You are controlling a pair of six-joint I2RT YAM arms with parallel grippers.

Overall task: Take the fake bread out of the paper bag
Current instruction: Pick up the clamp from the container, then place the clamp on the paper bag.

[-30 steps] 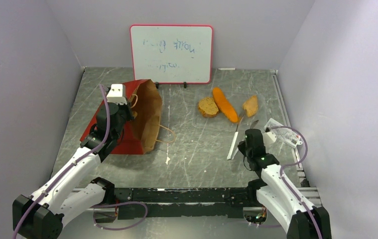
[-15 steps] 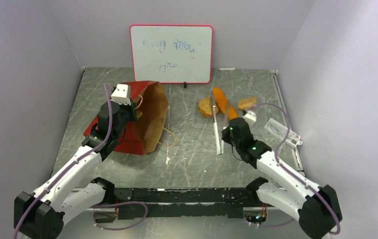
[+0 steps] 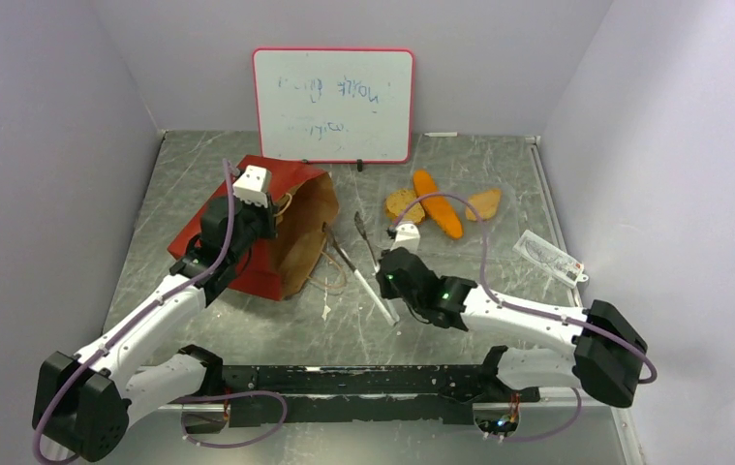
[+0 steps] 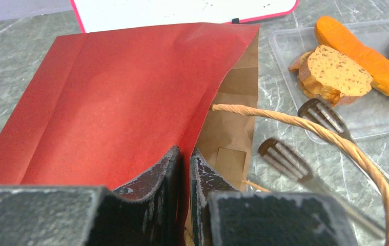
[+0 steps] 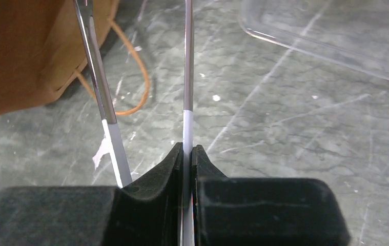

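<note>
Two grips | left fingers clamped on paper bag rim | right fingers clamped on tongs | bag's inside mostly hidden

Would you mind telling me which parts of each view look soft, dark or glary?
Top external view: evenly lit and sharp, though the whiteboard writing is too faint to read. Left wrist view: the left tool is dark and soft up close, while the paper bag and bread slice are crisp. Right wrist view: the right tool is blurred, and the tongs glint.
</note>
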